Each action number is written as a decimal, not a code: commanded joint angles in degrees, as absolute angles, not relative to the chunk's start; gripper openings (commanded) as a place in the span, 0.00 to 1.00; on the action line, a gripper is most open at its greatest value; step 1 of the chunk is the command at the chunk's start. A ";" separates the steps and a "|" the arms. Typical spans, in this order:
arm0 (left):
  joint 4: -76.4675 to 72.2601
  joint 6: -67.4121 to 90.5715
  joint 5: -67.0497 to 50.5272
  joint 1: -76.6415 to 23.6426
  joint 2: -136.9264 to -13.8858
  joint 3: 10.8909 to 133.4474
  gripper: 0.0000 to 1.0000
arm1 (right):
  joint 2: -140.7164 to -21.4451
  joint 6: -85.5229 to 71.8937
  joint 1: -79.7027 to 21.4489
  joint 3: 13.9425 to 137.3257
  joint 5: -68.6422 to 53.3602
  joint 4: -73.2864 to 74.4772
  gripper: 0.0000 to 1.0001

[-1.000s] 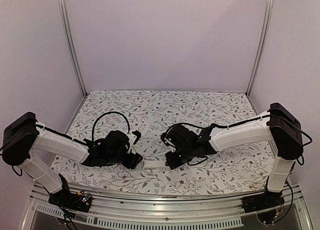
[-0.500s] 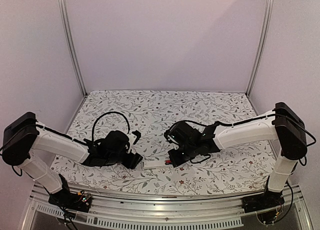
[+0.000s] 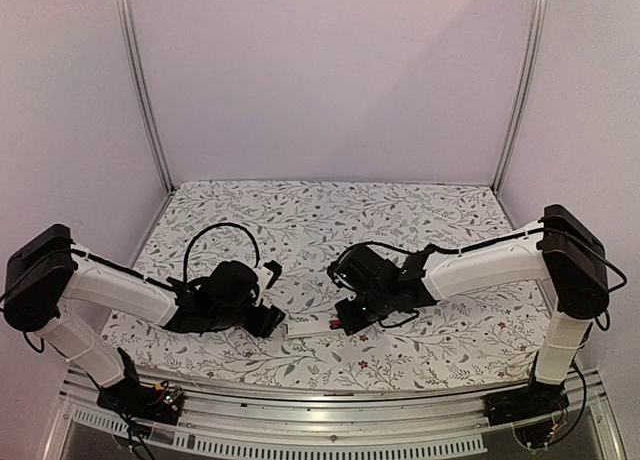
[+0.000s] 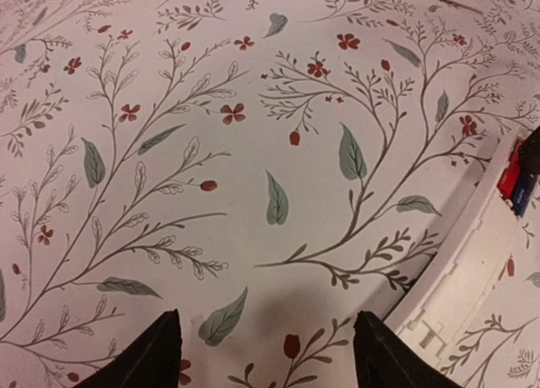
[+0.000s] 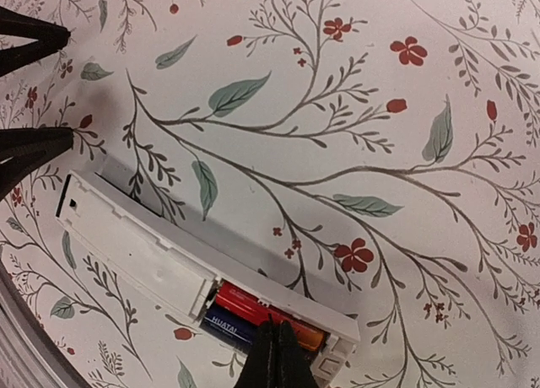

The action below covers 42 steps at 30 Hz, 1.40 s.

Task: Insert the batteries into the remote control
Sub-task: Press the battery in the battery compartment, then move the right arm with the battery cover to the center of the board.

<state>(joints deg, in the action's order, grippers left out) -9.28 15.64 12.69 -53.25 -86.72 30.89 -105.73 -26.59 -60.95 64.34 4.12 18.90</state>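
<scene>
Top external: remote control [image 3: 308, 329] lies flat on floral cloth [image 3: 330, 215] near the front edge, between left gripper [image 3: 272, 322] and right gripper [image 3: 343, 321].

Left wrist: left gripper's fingers [image 4: 156, 354] spread apart, nothing between them, above bare cloth. Remote control sits at the right edge of view.

Right wrist: right gripper's jaws pinched together, grasping nothing. Tips stand over the remote's open compartment, where red-orange battery [image 5: 253, 306] and dark blue battery [image 5: 221, 324] lie side by side.

A white tablecloth printed with grey-green leaves and red flowers [image 3: 320, 205] covers the table. Plain pale lilac wall panels [image 3: 330, 80] close it left, right and far. Slim aluminium posts [image 3: 140, 80] stand at both far corners.
</scene>
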 commanded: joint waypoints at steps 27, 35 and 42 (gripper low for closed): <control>-8.59 11.66 14.18 -53.79 -79.08 31.26 0.85 | -96.32 -7.19 -38.11 70.84 -5.68 22.84 0.94; -8.50 11.19 15.26 -53.71 -75.50 31.44 0.96 | -107.94 10.29 -32.82 77.46 -6.44 28.97 0.99; -7.73 10.95 15.89 -53.66 -76.42 32.09 0.97 | -114.89 16.03 -32.70 80.49 -7.32 32.88 0.89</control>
<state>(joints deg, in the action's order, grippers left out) -8.67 11.73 14.98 -53.25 -75.81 30.87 -112.01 10.68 -32.62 78.00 -5.98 28.75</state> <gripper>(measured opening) 0.970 0.914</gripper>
